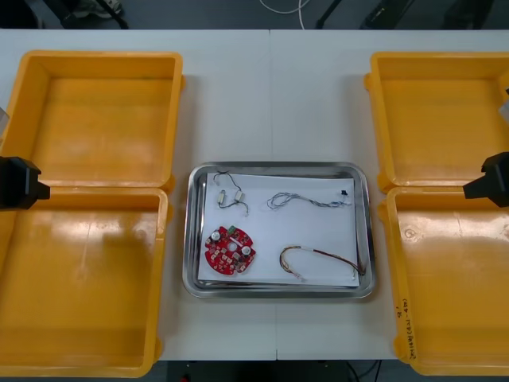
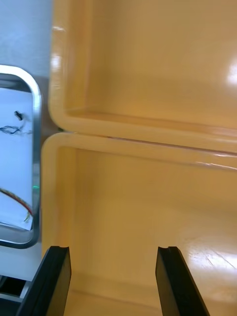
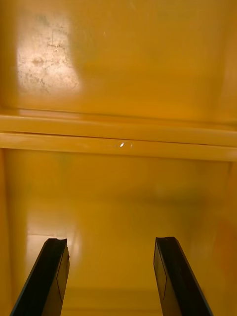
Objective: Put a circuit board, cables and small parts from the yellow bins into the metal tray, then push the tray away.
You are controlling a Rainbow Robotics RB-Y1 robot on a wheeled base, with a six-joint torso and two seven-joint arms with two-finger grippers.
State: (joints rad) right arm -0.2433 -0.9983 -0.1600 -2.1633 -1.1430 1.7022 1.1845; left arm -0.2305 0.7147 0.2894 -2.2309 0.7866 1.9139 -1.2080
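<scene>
The metal tray [image 1: 278, 169] sits mid-table with a white sheet inside. On it lie a round red circuit board [image 1: 229, 249], small metal parts [image 1: 229, 199], a blue and white cable [image 1: 306, 199] and a red and yellow cable [image 1: 322, 259]. My left gripper [image 3: 111, 276] is open over the bare floor of a left bin, and its arm [image 1: 20, 183] shows at the table's left edge. My right gripper [image 2: 113, 281] is open over a right bin, with the tray's rim [image 2: 35, 163] off beside it. The right arm [image 1: 491, 179] is at the right edge.
Two yellow bins stand at the left [image 1: 95, 119] [image 1: 79, 278] and two at the right [image 1: 437, 119] [image 1: 449, 278], all bare inside. Bare table lies beyond the tray's far rim [image 1: 274, 95].
</scene>
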